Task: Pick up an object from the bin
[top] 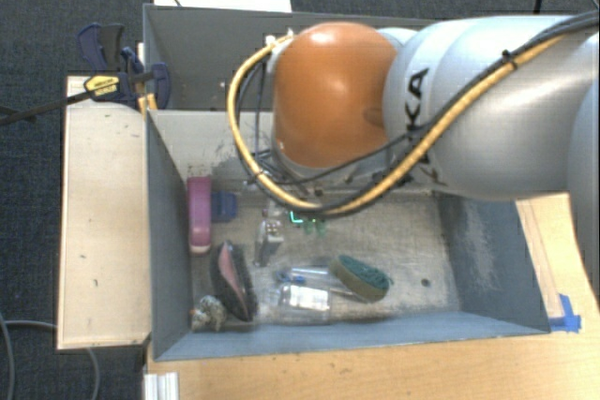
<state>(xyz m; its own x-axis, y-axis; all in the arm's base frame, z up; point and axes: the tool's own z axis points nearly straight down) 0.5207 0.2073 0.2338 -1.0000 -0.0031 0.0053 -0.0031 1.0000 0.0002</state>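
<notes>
I cannot tell how open the hand (271, 239) is. The clear plastic packet (305, 288) near it seems light and slippery; grip its middle.

Overall light: moderate, even, from above.
Glare: soft highlight on the crown of the orange cover (323, 51); long pale sheen along the silver arm (506, 98).
Shadow: the arm shades the bin (422, 244) floor beneath it, darkest toward the back wall, edges soft.
Front of bin: floor there lit brighter, grey and even.
</notes>
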